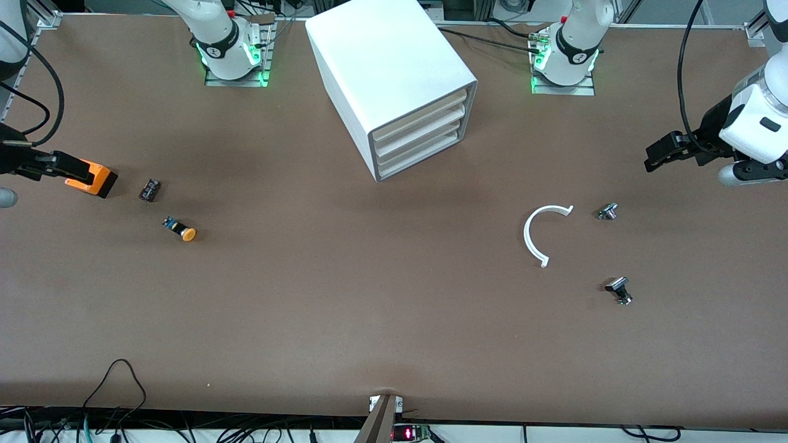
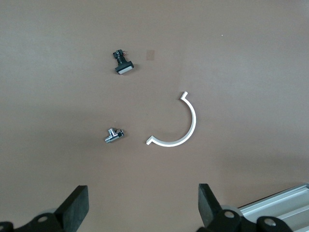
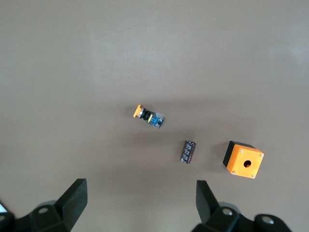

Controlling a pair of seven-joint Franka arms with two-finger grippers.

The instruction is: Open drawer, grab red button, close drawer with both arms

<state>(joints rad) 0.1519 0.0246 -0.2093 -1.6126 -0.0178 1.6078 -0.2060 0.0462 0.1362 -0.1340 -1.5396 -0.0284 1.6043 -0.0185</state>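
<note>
White cabinet (image 1: 394,86) sits top middle of the front frame, all three drawers (image 1: 418,126) pushed in flush, so we judge the opening step not yet begun. No red button shows anywhere, so it is probably inside one of the drawers; we cannot tell which. Left gripper (image 1: 655,157) hangs over the table at the left arm's end, and right gripper (image 1: 61,165) hangs over the right arm's end just by the orange box (image 1: 92,178). Both are parked wide, likely to leave the cabinet front free. Lower in frame than the box lie a dark cylinder (image 1: 149,190) and the orange-capped button (image 1: 180,229), a distractor. A white half ring (image 1: 530,237), a metal fitting (image 1: 607,211) and a dark switch (image 1: 619,290) lie toward the left arm's end. In the left wrist view the fingers (image 2: 77,205) are spread wide and empty above the ring and both small parts. In the right wrist view the fingers (image 3: 75,200) are also spread wide, holding nothing, over the box, cylinder and orange-capped button.
</note>
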